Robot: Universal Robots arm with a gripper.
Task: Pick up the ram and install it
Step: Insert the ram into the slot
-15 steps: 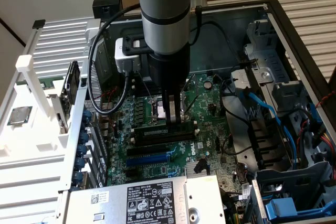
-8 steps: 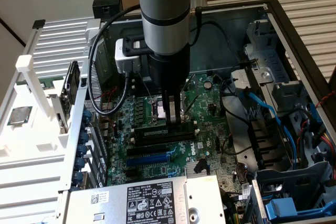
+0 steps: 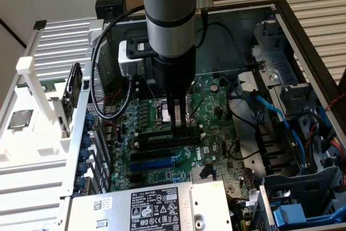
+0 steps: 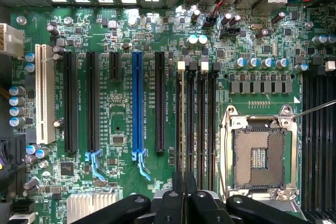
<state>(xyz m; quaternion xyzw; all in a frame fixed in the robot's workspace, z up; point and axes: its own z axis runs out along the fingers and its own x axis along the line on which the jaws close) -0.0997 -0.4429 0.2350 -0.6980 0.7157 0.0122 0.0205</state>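
**Gripper** (image 3: 176, 125) poised over the motherboard (image 4: 121, 114), just beside the open processor socket (image 4: 260, 153). Its fingers (image 4: 177, 198) stand almost together, with the thin upper edge of the ram between them.

**Next out from the socket:** four black memory slots (image 4: 197, 124) run alongside it, the farthest with the ram standing in or over it. The fingers line up with the slot farthest from the socket.

**Well apart from the socket:** beyond the case wall on the exterior view's left, a white rack (image 3: 32, 152) carries a square silver chip (image 3: 19, 118) and an upright dark card (image 3: 73, 93). Just beside that card, on the side away from the socket, is a narrow green strip; it is largely hidden.

**Handling (a judgement):** the ram is light, thin and stiff, yet fragile at its chips and contact edge. It is best pinched across the flat faces near mid-length, along the upper edge.
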